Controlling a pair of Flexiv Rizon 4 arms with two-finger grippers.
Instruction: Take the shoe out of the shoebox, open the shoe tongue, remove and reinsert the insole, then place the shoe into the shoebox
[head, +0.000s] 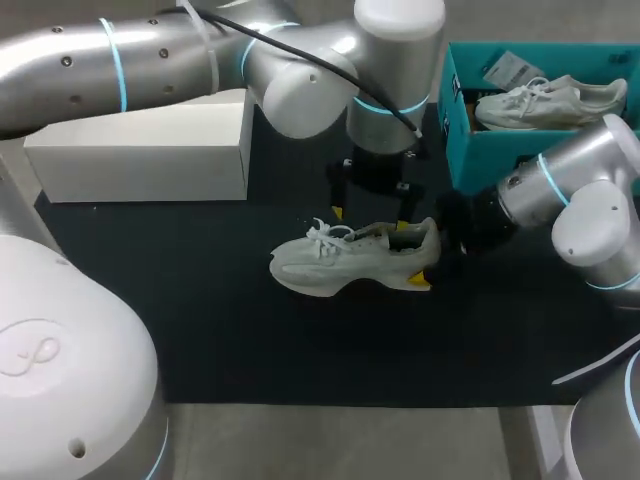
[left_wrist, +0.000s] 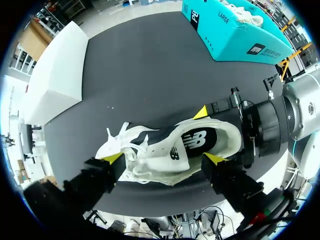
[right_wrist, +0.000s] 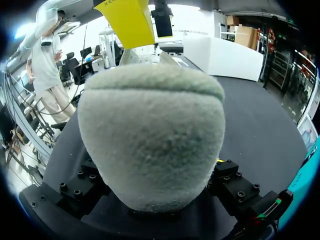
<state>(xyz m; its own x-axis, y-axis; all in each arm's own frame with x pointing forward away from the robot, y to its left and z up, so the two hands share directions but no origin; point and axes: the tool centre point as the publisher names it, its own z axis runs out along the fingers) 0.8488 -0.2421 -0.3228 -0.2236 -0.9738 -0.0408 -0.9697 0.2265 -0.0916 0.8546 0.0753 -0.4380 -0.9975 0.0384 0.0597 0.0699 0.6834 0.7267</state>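
A pale grey-white shoe (head: 345, 262) lies on its sole on the black mat, toe to the left. My left gripper (head: 372, 222) hangs over it, open. In the left wrist view its yellow tips stand apart, one by the laces and one by the heel opening, around the shoe (left_wrist: 160, 160). The black insole (left_wrist: 197, 139) shows inside. My right gripper (head: 432, 255) sits at the heel with a yellow tip on each side of it, shut on the shoe. The fuzzy heel (right_wrist: 150, 135) fills the right wrist view and hides the right fingertips.
The teal shoebox (head: 470, 150) stands at the back right with a second white shoe (head: 550, 100) inside. A white box (head: 140, 150) stands at the back left. Bare black mat (head: 200, 330) lies in front of the shoe.
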